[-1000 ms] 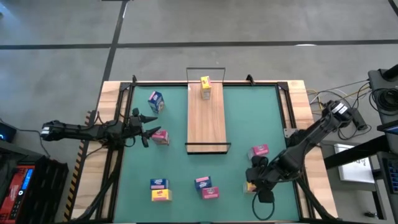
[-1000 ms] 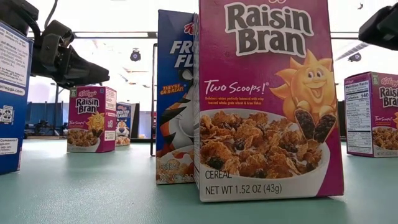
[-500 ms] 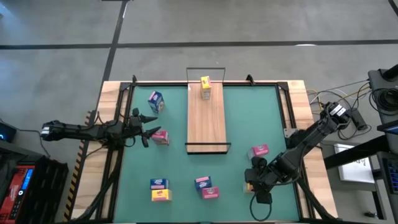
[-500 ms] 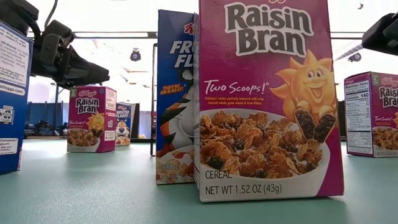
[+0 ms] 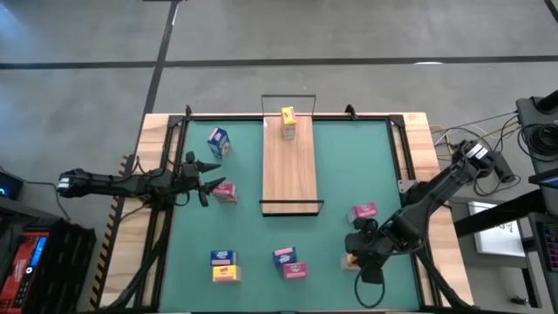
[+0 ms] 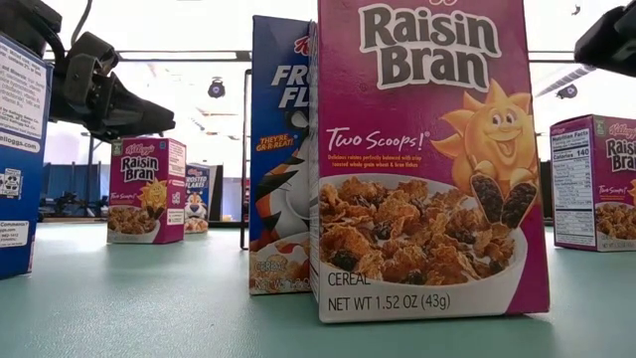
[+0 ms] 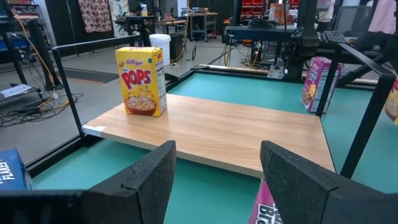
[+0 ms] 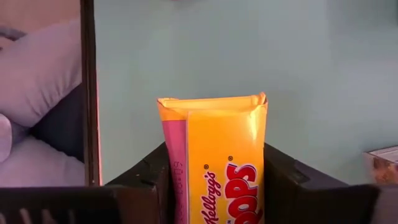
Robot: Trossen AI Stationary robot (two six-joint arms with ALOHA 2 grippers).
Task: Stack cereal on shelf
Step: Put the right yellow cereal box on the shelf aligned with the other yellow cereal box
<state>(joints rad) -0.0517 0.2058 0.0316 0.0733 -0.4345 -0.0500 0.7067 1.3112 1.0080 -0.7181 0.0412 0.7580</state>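
High view: the right gripper (image 5: 353,260) sits at the lower right of the table (image 5: 340,166), over a yellow box (image 5: 350,261). Right wrist view shows its fingers (image 8: 149,180) pressed against both sides of that yellow Pops box (image 8: 214,165), gripping it. The left gripper (image 5: 212,179) hangs at mid-left of the frame, fingers (image 7: 152,171) partly apart and holding nothing, a pink box (image 5: 227,192) just beside them. The shelf (image 5: 289,170) lies centre, with one yellow box (image 5: 289,121) upright at its top end. Other boxes: blue (image 5: 219,141) at upper left, pink (image 5: 364,211) right of the shelf, and four (image 5: 224,266) (image 5: 289,262) along the bottom.
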